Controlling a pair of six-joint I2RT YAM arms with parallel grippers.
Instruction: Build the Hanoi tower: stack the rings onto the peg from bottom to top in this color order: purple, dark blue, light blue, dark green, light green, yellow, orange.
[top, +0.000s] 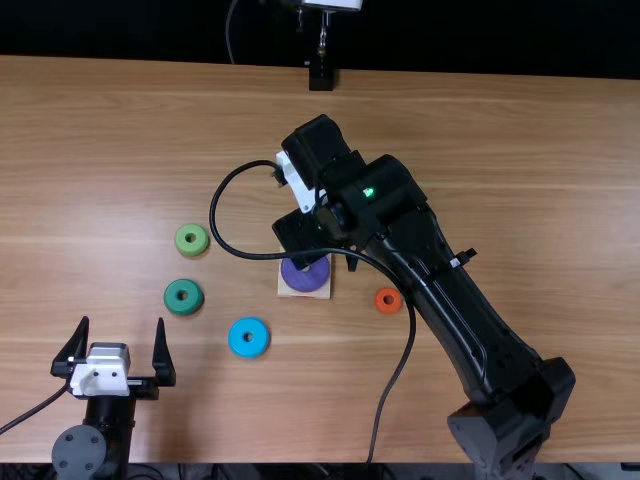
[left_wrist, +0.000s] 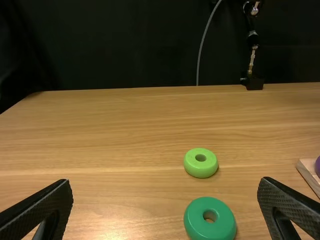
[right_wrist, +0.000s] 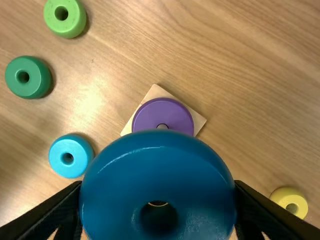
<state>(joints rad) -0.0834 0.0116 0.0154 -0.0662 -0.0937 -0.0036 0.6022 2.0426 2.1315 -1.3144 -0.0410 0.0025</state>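
Tabletop (right_wrist: 240, 75) beneath dark blue ring (right_wrist: 158, 182)

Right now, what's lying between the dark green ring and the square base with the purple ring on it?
Just bare wooden tabletop between the dark green ring and the base; the top view and right wrist view both show that.

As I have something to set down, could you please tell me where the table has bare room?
Bare wood shows left of the light green ring and right of the right arm. It is crowded around the purple ring: the right arm's fingers hold the dark blue ring, a cable loops by, and the light blue ring and orange ring lie near.
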